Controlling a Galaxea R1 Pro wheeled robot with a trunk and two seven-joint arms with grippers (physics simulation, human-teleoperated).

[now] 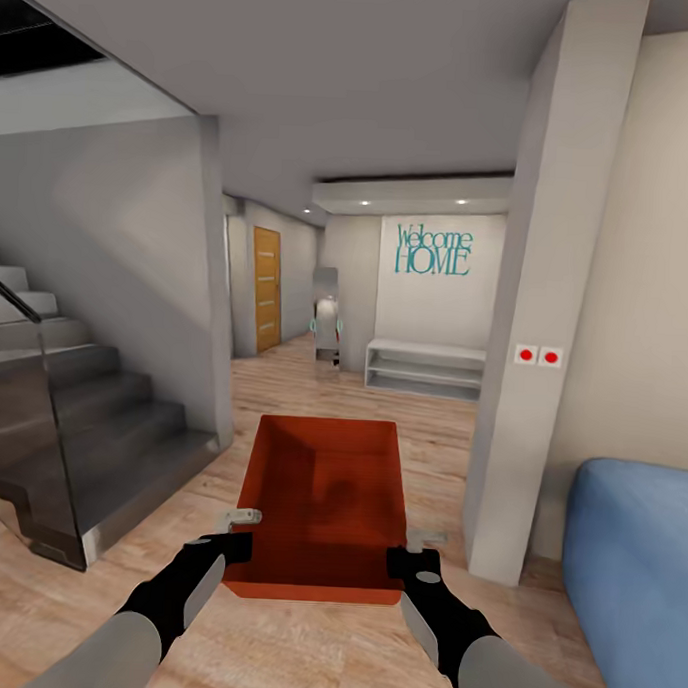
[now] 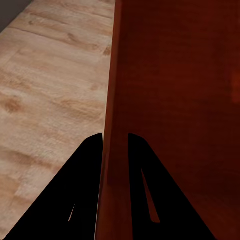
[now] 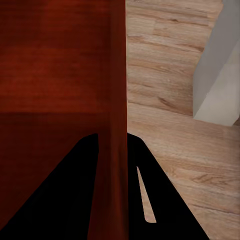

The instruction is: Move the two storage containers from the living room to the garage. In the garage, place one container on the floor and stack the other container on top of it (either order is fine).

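Here, a red-orange storage container (image 1: 322, 503) rides out in front of the robot, carried between both arms above the light wood plank floor (image 1: 312, 393) of a hallway. The left gripper (image 1: 237, 548) is clamped over the bin's left wall near the corner closest to the robot. The left wrist view shows one dark finger (image 2: 75, 195) outside the wall and one inside, pressed against the plastic. The right gripper (image 1: 405, 559) pinches the opposite wall in the same fashion. The bin looks level and empty.

Ahead stand a grey staircase (image 1: 91, 413) with a glass rail at left, a wooden door (image 1: 266, 289) down the corridor, a white shelf unit (image 1: 425, 368) under a "Welcome HOME" wall sign (image 1: 434, 251), a pale pillar (image 1: 541, 293) and a blue sofa (image 1: 630, 567) at right.

Carrying it well would seem to mean holding both pinches firm and the arms evenly spaced, so neither wall slips free. The base should steer between staircase and pillar without clipping either. No dark concrete garage floor is in sight, so the haul appears far from finished.
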